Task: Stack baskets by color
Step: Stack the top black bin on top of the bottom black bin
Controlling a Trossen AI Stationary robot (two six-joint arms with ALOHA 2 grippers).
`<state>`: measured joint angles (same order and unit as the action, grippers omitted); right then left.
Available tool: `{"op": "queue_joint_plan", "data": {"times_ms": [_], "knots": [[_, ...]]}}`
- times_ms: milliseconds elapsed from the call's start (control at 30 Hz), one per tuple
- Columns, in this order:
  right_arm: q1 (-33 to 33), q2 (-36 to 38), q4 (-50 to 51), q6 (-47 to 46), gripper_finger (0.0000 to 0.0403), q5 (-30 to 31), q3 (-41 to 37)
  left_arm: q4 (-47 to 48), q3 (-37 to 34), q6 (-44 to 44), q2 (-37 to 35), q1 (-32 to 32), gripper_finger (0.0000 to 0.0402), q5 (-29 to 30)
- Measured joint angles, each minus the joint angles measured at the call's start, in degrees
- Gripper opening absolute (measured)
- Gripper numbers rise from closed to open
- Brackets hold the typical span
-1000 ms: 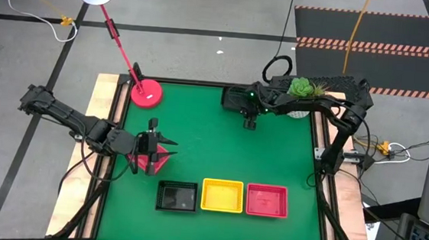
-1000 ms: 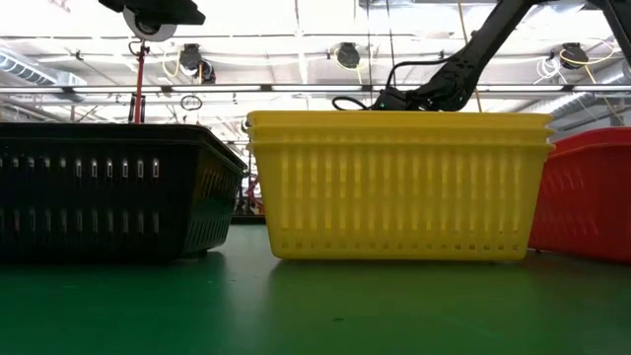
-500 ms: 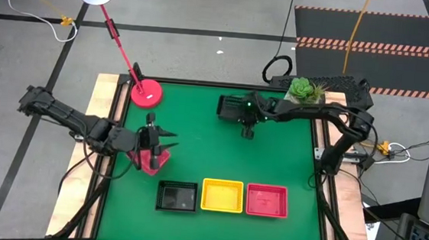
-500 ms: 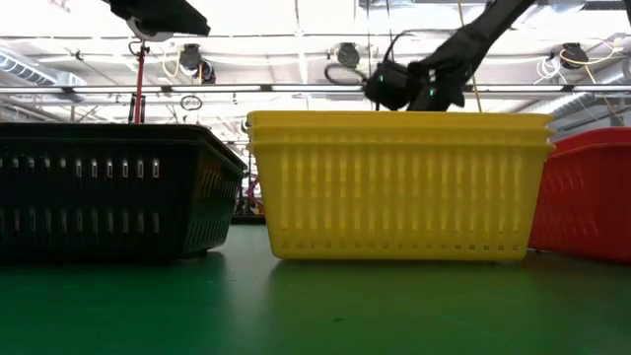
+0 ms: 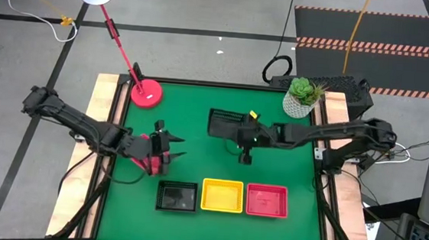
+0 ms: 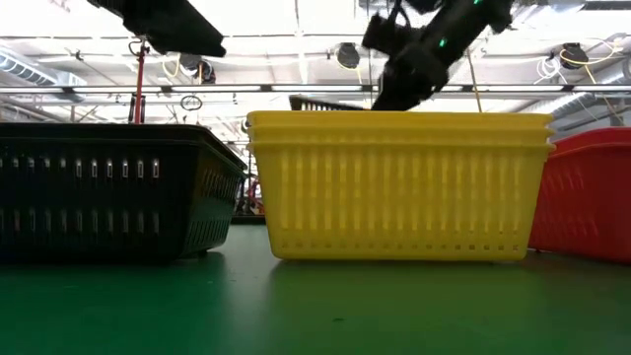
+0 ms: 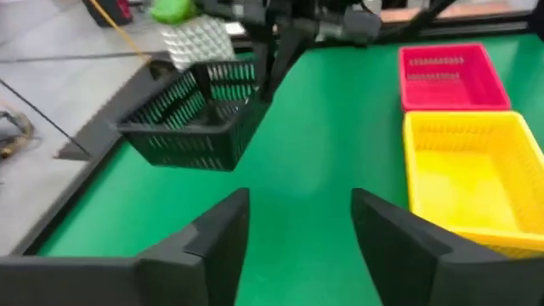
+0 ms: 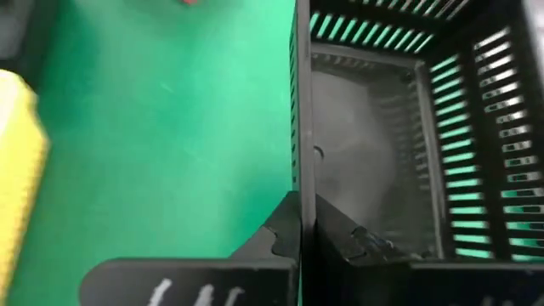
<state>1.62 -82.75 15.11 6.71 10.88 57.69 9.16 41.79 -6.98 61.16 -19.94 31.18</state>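
Black basket [image 5: 226, 124] aloft, apparently tilted

Green table [image 5: 199, 119], slotted black basket [image 5: 226, 124], yellow basket [image 5: 221, 195], red-pink basket [image 5: 267, 200], pink lamp base [image 5: 146, 93]

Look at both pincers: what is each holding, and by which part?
Right pincer grips a black basket by its side wall's rim. Left pincer is open; its fingers hold nothing.

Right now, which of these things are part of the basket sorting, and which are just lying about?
Part of the job:
- carried black basket, clamped in the right gripper
- loose red basket, by the open left gripper
- front row: front black basket, yellow baskets, front red basket

Just lying about:
- pink lamp
- potted plant
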Motion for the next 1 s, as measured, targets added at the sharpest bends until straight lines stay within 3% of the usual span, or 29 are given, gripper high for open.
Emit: {"op": "queue_joint_plan", "data": {"times_ms": [133,267,667,1000], "knots": [[-3.9,1.4,0.3,0.5,0.0002,4.1,0.0,0.0,2.6,-1.1,3.6,0.0,0.0251,-2.3],[-5.5,1.9,0.1,0.4,0.0002,5.8,0.0,0.0,6.7,-1.2,7.2,0.0,0.0265,-2.7],[-6.3,1.7,-0.2,-0.7,0.0002,5.6,0.0,3.8,20.1,5.8,21.0,0.8,0.0212,-4.2],[-8.6,1.6,-1.6,-0.7,0.0002,5.6,0.0,0.5,21.6,12.1,26.2,5.1,0.0198,-4.2]]}}
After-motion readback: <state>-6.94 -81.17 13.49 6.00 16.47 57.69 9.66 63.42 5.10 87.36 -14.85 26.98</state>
